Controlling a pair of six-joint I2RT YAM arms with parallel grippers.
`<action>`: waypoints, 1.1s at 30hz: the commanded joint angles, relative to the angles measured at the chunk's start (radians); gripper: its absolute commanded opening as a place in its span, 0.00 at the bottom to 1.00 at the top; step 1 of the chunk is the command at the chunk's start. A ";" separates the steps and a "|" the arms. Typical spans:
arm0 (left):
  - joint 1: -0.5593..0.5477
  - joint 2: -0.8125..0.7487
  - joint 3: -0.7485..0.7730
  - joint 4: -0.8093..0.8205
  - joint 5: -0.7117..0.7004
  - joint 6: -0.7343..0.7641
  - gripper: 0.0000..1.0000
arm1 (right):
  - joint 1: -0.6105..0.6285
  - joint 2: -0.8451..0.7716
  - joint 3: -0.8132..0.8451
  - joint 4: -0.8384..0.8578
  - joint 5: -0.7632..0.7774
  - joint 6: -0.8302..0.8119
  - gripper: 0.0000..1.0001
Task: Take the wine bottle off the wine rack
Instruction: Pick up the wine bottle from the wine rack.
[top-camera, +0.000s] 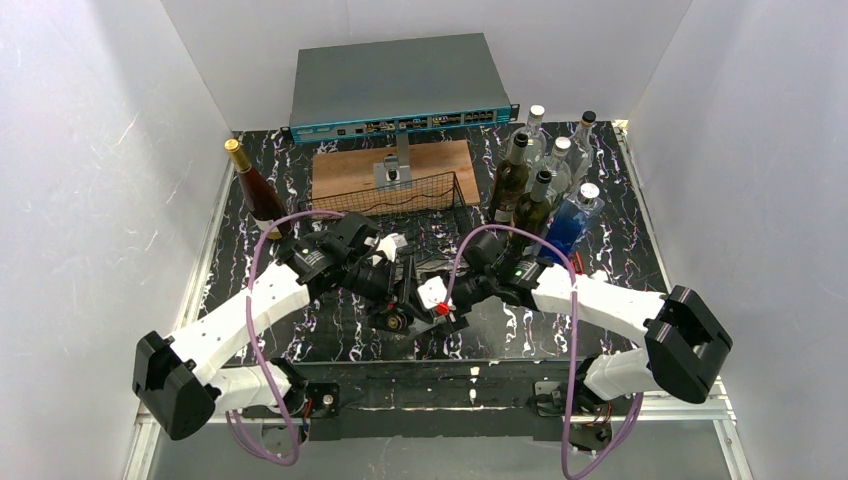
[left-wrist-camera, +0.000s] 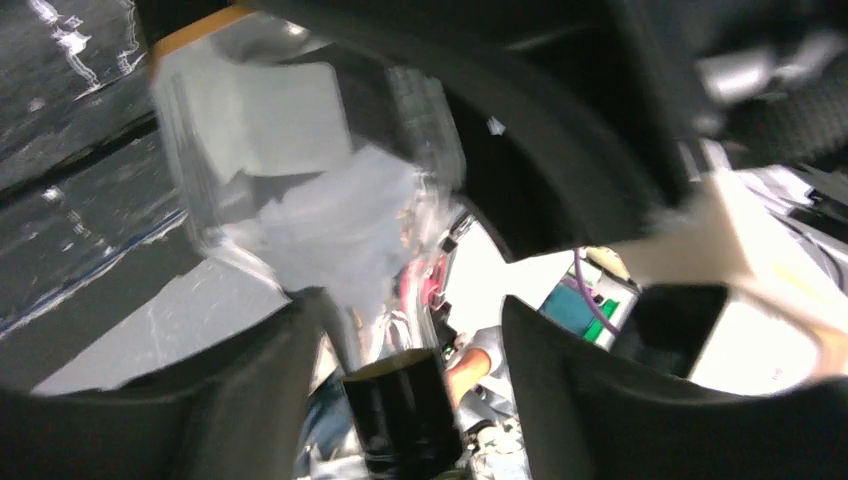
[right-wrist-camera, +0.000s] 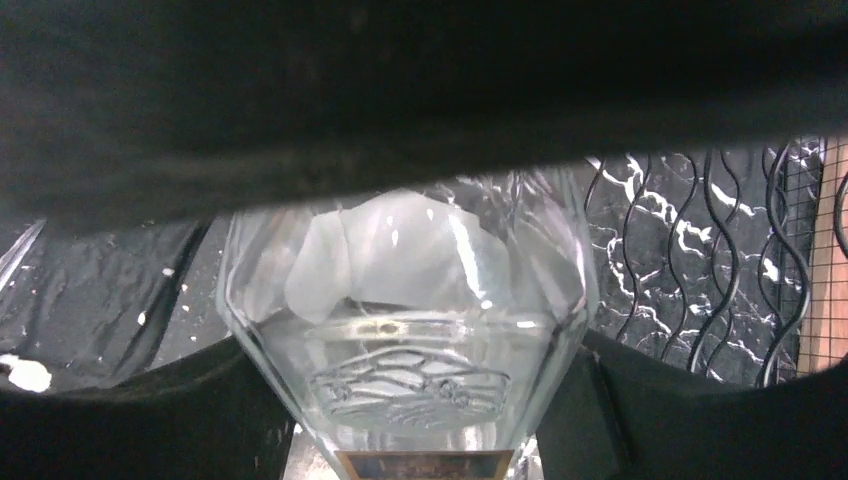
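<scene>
A black, white-veined marble table (top-camera: 625, 250) is boxed in by white walls (top-camera: 90, 150) on three sides. At its top edge sits a grey switch box (top-camera: 395, 85), and below that a wooden board (top-camera: 345, 170) and the wine rack (top-camera: 405, 195). Standing bottles (top-camera: 545, 185) crowd the upper right, and a gold-capped bottle (top-camera: 255, 195) stands upper left. Bare marble shows along the right wall. The clear wine bottle (right-wrist-camera: 410, 330) is at centre, just below the rack. The right gripper (right-wrist-camera: 410, 410) is clamped on its body. The left gripper (left-wrist-camera: 410, 320) straddles the neck; blur hides whether it grips.
</scene>
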 joint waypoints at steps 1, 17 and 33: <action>0.004 -0.072 0.022 0.166 0.024 0.005 0.74 | 0.002 -0.020 -0.005 -0.040 -0.117 -0.022 0.20; 0.004 -0.443 -0.260 0.618 -0.266 0.114 0.98 | -0.089 -0.022 -0.020 -0.038 -0.243 0.037 0.14; 0.004 -0.672 -0.379 0.816 -0.163 0.823 0.98 | -0.163 -0.010 -0.031 -0.017 -0.308 0.092 0.14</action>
